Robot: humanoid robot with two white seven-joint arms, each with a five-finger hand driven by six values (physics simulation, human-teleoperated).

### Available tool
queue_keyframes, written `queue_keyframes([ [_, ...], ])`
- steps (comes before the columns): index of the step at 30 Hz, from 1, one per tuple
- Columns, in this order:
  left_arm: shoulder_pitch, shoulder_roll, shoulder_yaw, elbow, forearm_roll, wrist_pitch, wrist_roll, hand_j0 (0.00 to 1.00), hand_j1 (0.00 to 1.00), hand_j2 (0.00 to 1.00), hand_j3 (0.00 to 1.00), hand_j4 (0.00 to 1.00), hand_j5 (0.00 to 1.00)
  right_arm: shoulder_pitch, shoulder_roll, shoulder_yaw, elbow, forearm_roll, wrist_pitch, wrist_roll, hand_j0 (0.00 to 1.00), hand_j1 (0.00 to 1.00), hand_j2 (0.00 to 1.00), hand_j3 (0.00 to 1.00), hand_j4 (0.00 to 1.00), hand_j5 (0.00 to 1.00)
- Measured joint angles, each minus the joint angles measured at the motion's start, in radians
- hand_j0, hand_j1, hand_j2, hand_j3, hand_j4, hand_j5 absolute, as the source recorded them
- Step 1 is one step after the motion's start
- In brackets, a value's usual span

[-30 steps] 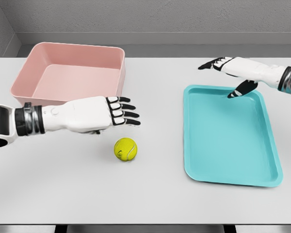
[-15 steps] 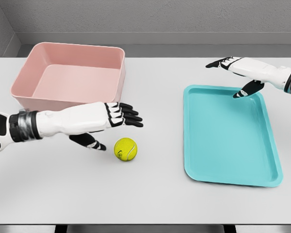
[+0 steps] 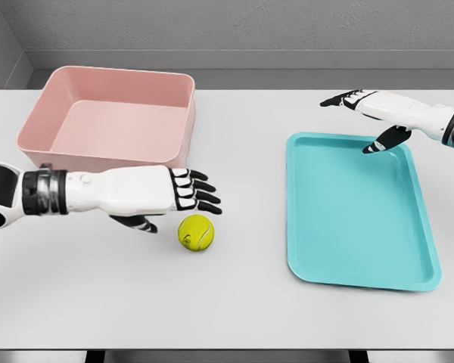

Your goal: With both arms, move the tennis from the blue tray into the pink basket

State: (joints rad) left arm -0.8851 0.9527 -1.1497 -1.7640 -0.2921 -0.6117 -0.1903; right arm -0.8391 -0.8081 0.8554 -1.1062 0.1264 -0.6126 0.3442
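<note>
My view cuts off the white table (image 3: 234, 318) and both arms at the frame sides, and I see a broad bare stretch of tabletop between the pink basket (image 3: 113, 121) at far left and the blue tray (image 3: 356, 215) at right. The left hand (image 3: 170, 193) hangs just in front of the basket's near wall, fingers spread and gripping nothing, its thumb partly hidden beneath the palm — the right hand (image 3: 371, 110) hovers over the tray's far edge, likewise spread and empty. The tennis ball (image 3: 196, 232) lies on the table just below the left fingertips, well apart from the tray; I cannot tell whether they touch.
</note>
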Motion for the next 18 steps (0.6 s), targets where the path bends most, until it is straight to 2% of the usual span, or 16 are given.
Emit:
queue_keyframes([
  [4,-0.057,-0.007,-0.025,0.0,-0.034,0.0,-0.05,1.0,1.0,1.0,1.0,1.0,1.0,0.002,0.0,0.0,0.0,0.0,0.0,0.0,1.0,1.0,1.0,1.0,1.0,1.0],
  [7,-0.061,-0.011,-0.031,-0.001,-0.045,0.0,-0.09,1.0,1.0,1.0,1.0,1.0,1.0,0.002,0.001,-0.001,0.0,0.0,0.0,0.0,1.0,1.0,1.0,1.0,1.0,1.0],
  [11,-0.06,-0.014,-0.032,-0.001,-0.032,-0.001,-0.092,1.0,1.0,1.0,1.0,1.0,1.0,0.002,0.001,-0.002,0.0,0.0,0.0,0.0,1.0,1.0,1.0,1.0,1.0,1.0],
  [13,-0.055,-0.014,-0.032,-0.001,-0.012,-0.001,-0.051,1.0,1.0,1.0,1.0,1.0,1.0,0.002,0.0,-0.002,0.0,0.0,0.0,0.001,1.0,1.0,1.0,1.0,1.0,1.0],
  [18,-0.051,-0.009,-0.079,-0.002,0.011,0.0,0.132,1.0,1.0,1.0,1.0,1.0,1.0,0.002,-0.001,-0.002,0.0,0.0,0.0,0.001,1.0,1.0,1.0,1.0,1.0,1.0],
])
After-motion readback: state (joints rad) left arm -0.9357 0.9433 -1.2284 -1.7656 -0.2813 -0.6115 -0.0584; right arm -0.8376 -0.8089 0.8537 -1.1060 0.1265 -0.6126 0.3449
